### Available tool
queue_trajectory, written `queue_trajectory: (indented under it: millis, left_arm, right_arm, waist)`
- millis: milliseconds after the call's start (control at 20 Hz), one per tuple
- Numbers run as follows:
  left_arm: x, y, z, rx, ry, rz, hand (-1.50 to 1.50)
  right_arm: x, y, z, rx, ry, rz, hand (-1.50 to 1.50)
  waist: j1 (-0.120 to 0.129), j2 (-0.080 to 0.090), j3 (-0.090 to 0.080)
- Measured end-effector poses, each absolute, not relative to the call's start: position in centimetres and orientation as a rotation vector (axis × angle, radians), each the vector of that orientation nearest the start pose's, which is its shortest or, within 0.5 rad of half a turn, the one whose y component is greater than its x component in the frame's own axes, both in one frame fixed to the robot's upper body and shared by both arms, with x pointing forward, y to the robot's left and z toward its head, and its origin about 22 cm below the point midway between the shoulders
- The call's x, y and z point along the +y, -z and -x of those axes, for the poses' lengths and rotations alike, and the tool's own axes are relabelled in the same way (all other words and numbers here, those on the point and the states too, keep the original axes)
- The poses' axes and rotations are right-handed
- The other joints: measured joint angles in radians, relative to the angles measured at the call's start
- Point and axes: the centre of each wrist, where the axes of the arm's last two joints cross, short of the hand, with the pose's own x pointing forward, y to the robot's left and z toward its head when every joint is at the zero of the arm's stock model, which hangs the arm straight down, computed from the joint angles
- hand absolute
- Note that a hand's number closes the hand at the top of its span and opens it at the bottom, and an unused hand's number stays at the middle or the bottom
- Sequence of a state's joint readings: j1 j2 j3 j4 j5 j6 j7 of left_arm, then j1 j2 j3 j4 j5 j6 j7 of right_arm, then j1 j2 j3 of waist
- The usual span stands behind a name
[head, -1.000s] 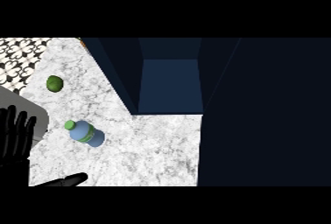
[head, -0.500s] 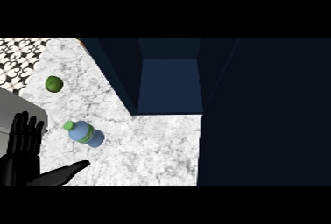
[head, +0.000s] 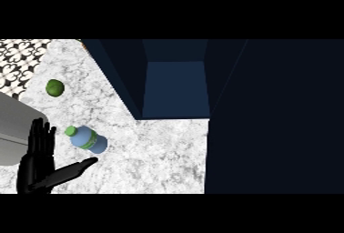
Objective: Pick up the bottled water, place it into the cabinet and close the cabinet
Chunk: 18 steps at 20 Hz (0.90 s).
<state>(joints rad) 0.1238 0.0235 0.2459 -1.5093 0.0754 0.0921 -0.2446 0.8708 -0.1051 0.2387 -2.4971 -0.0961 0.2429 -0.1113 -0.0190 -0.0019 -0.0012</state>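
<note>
On the marble counter (head: 158, 159), left of the view's centre, the bottled water (head: 91, 141) lies on its side. Its green cap (head: 70, 131) points toward 10 o'clock and its blue base toward 4 o'clock, with a green band round its middle. Nothing holds it; it rests on the stone, outside the cabinet.

At about 7 o'clock from the bottle, the left hand (head: 37, 172) comes in from the lower edge. It is spread flat, with straight fingers (head: 42, 136) side by side pointing to 12 o'clock. The thumb (head: 75, 168) is splayed out toward 2 o'clock. The fingertips end just left of the cap. The thumb's tip ends just under the bottle's base, seemingly a sliver short of touching it. The hand curls round nothing.

At 9 o'clock from the bottle, behind the fingers, a pale grey block (head: 12, 125) runs off the left edge. At 11 o'clock, well apart, a small round green fruit (head: 54, 87) sits on the counter. Beyond it, a black-and-white patterned patch (head: 20, 59) fills the top left corner.

At 1 o'clock from the bottle the cabinet (head: 176, 86) stands open, its dark blue inside in view. A broad dark panel (head: 275, 118) covers the right of the view at 3 o'clock.
</note>
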Motion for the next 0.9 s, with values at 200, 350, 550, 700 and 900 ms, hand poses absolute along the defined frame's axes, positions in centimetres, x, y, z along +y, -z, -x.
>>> queue_trajectory:
  millis: [200,350,550,700,900]
  left_arm:
    - [31.2,6.5,-20.3,-1.621,-0.340,-0.334,-1.50]
    - [31.3,8.5,-20.5,-1.608,-0.348,-0.351,-1.50]
    - [31.2,11.1,-20.7,-1.603,-0.356,-0.295,-1.50]
    - [31.3,12.3,-20.8,-1.598,-0.358,-0.219,-1.50]
    - [31.3,14.2,-20.6,-1.604,-0.370,-0.142,-1.50]
  right_arm:
    - [-23.6,-11.2,-4.6,-1.794,-0.096,-0.175,-1.50]
    - [-23.6,-11.0,-4.0,-1.790,-0.097,-0.183,-1.50]
    - [-23.7,-10.8,-3.9,-1.796,-0.098,-0.176,-1.50]
    - [-23.3,-10.8,-3.7,-1.793,-0.090,-0.197,-1.50]
    - [-23.6,-10.7,-3.5,-1.790,-0.102,-0.183,-1.50]
  waist:
    - [-0.002,0.001,0.000]
    - [-0.004,0.000,0.000]
    - [-0.003,0.001,0.000]
    - [-0.003,0.002,-0.001]
    - [-0.004,0.003,-0.001]
